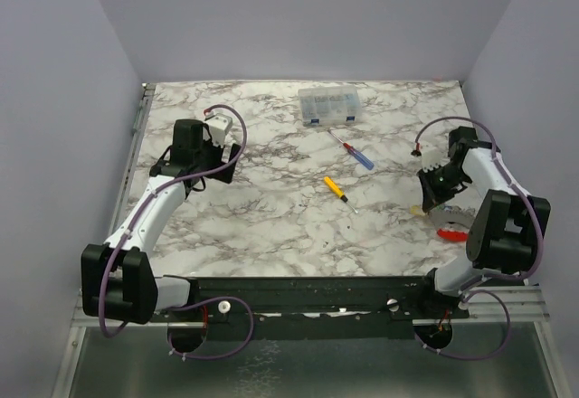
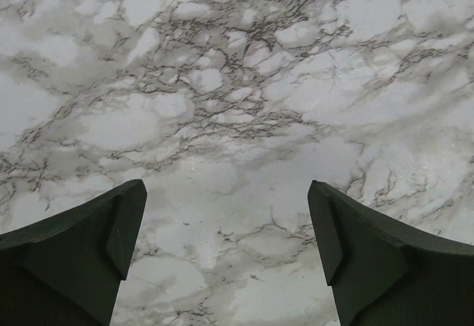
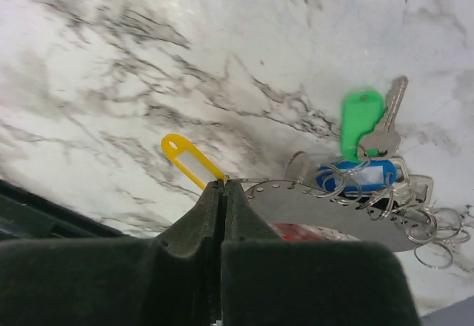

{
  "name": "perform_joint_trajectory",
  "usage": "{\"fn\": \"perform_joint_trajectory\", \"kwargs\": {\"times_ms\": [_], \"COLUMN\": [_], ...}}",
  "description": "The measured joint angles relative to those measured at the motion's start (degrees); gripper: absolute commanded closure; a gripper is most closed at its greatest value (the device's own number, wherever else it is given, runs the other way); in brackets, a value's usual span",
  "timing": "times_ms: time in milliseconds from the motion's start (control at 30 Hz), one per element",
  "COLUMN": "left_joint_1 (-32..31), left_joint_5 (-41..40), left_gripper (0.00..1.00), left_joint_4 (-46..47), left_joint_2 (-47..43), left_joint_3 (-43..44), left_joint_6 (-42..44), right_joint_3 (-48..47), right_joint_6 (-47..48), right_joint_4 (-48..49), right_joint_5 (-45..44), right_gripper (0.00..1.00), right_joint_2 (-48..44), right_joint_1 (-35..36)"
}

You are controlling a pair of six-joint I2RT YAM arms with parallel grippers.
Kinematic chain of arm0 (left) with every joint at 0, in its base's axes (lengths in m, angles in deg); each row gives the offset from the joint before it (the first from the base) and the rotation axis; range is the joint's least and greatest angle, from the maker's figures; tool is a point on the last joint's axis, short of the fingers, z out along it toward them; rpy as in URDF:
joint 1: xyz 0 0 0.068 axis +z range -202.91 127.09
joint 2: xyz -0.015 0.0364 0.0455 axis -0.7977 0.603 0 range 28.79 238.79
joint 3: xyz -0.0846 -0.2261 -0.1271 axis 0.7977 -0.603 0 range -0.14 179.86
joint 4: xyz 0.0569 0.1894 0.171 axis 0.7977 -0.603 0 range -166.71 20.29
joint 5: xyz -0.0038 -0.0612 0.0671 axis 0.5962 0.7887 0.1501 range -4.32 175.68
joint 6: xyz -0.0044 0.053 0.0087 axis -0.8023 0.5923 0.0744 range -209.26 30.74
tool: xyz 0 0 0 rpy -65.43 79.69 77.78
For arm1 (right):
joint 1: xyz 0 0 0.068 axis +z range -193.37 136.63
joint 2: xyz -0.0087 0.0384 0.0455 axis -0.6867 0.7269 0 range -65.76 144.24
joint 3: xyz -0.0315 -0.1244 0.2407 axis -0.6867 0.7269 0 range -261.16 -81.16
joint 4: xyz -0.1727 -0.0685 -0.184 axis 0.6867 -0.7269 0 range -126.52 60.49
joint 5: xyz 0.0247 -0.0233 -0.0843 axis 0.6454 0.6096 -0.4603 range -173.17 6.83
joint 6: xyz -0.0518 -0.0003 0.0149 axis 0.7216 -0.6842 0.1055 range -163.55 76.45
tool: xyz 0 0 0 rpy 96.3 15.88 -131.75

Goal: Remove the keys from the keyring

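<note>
My right gripper point(image 3: 224, 185) is shut, and the end of a yellow key tag point(image 3: 191, 161) is pinched at its fingertips. To its right lies the bunch: a green tag point(image 3: 361, 121), a metal key point(image 3: 386, 130), a blue tag point(image 3: 361, 175) and several thin metal rings point(image 3: 437, 231), all on a grey perforated metal keyring plate point(image 3: 333, 211). A bit of red point(image 3: 304, 231) shows under the plate. In the top view the right gripper point(image 1: 432, 201) is low at the right edge, with the red strap point(image 1: 451, 233) beside it. My left gripper point(image 2: 226, 222) is open and empty over bare marble at the left point(image 1: 222, 152).
A clear plastic parts box point(image 1: 331, 106) stands at the back centre. A red-and-blue-handled screwdriver point(image 1: 353, 150) and a yellow-handled screwdriver point(image 1: 336, 190) lie mid-table between the arms. Lilac walls close off the left, back and right sides.
</note>
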Motion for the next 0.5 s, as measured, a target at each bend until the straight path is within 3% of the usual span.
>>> {"fn": "perform_joint_trajectory", "kwargs": {"times_ms": [267,500], "left_joint_1": [-1.7,-11.2], "left_joint_5": [14.0,21.0], "left_gripper": [0.01,0.01], "left_joint_4": [1.5,7.5], "left_joint_2": [-0.7,-3.2], "left_joint_3": [0.0,-0.9], "left_joint_6": [4.3,10.3], "right_joint_3": [-3.9,-7.0], "right_joint_6": [-1.1,-3.6], "right_joint_4": [-3.6,-4.5], "right_joint_5": [11.5,21.3], "right_gripper": [0.99,0.99], "right_joint_2": [-4.5,-7.2], "right_joint_1": [0.0,0.0]}}
